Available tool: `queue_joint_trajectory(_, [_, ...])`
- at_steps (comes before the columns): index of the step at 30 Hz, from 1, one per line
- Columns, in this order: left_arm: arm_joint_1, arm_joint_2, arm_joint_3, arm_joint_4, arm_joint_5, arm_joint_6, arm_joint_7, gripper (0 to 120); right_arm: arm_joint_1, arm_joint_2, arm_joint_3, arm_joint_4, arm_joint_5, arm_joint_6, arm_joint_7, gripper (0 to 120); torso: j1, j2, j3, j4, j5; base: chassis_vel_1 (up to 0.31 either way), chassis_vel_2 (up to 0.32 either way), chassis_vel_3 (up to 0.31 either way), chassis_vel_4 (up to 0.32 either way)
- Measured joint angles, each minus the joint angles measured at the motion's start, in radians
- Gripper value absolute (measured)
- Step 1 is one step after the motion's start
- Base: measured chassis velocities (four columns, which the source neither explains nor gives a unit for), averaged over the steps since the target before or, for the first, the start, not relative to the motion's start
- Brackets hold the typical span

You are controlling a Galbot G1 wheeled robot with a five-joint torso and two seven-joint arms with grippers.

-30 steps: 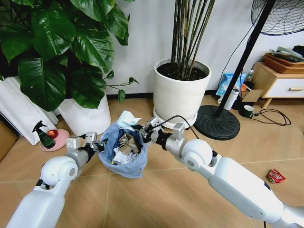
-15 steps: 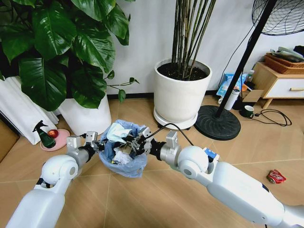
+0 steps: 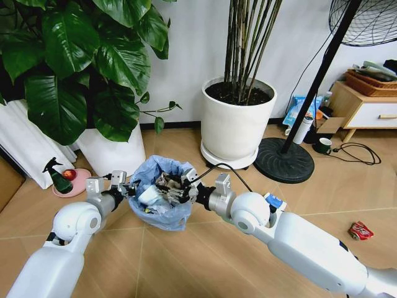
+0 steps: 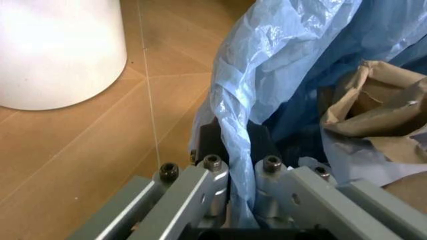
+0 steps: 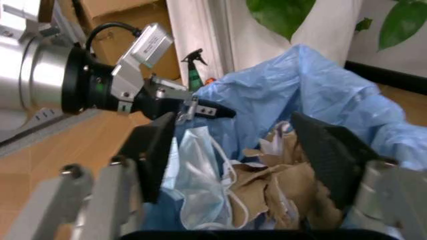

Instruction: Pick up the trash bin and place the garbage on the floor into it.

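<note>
L hand grips trash bin rim; R hand spread above, seemingly empty.

1. A home, likely a living-room corner: tan herringbone floor meeting a plain white wall
2. A big white pot of tall thin stems stands on the floor against that wall
3. Left of the pot, a broad-leaved plant in a second white pot, with a green spray bottle on a pink dish beyond it
4. Just right of the pot, a standing fan's round black base; its pole rises to the fan cage
5. Farther right of the pot, a low wooden cabinet with a white drawer, a basket on top, a mug and a cable on the floor nearby
</note>
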Motion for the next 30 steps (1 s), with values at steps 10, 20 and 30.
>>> queue_joint_trajectory(10, [-0.001,0.0,-0.005,-0.002,0.0,-0.001,0.001,0,-0.027,-0.001,0.098,0.014,0.001,0.005,0.054,99,0.0,0.0,0.0,0.0,0.0001,0.0,0.0,0.0,0.0])
queue_joint_trajectory(20, [0.01,-0.002,-0.016,-0.01,0.002,-0.002,0.002,0,-0.113,-0.043,0.221,0.061,-0.001,0.029,0.142,100,0.0,0.0,0.0,0.0001,0.0001,0.0,0.0,0.0,0.0])
queue_joint_trajectory(30, [0.044,-0.003,-0.038,-0.042,0.006,-0.002,0.001,0,-0.309,-0.053,0.464,0.069,-0.128,0.048,0.158,100,0.0,0.0,0.0,-0.0001,0.0001,0.0,0.0,0.0,0.0])
